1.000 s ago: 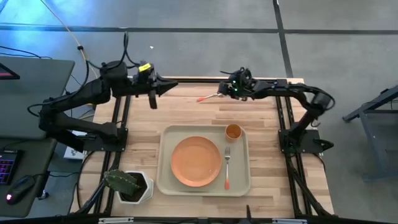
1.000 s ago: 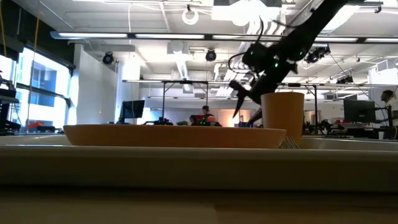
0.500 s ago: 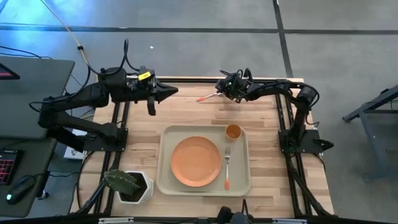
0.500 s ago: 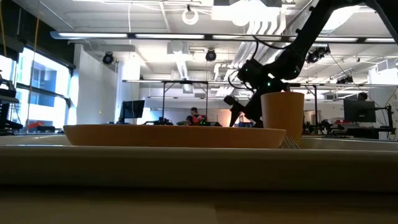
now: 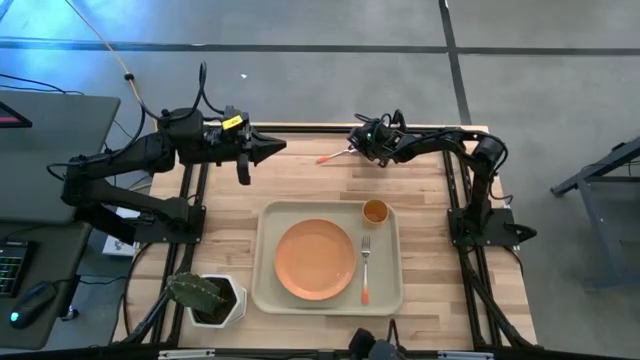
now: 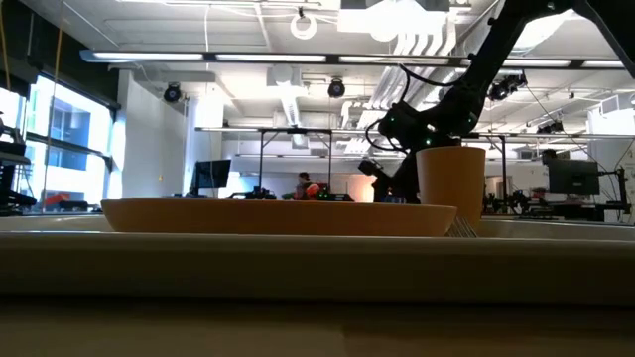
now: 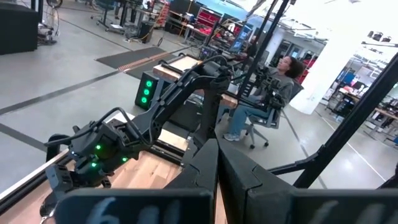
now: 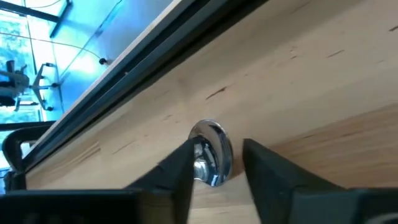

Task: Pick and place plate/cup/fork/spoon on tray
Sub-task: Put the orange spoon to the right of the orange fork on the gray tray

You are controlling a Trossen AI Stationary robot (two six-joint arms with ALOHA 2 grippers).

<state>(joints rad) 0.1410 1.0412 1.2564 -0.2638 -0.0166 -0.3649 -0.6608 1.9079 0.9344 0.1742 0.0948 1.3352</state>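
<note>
Nearest you, low in the high view, sits the tray (image 5: 262, 290) with the plate (image 5: 315, 259) in its middle, the fork (image 5: 365, 268) lying just right of the plate and the cup (image 5: 375, 211) in the tray's upper right corner. Those three look settled; in my judgement only the spoon is left to bring over.

Farther up, near the top edge of the table (image 5: 300, 180), the spoon (image 5: 337, 155) lies on the bare wood, handle pointing left, well apart from the tray. Your right gripper (image 5: 362, 147) is down over its bowl end. A second ago it hung a little to the right with the fingers spread wide; since then it has slid left onto the spoon and the fingers have begun to narrow. In the right wrist view the two fingers (image 8: 177, 171) flank the shiny spoon bowl (image 8: 210, 160), one touching or nearly touching it, a gap showing at the other. So the pinch is in progress, not finished; treat the spoon as not yet held.

Your left gripper (image 5: 277, 146) waits at the upper left of the table, fingers pressed together, holding nothing, and has moved only slightly.
</note>
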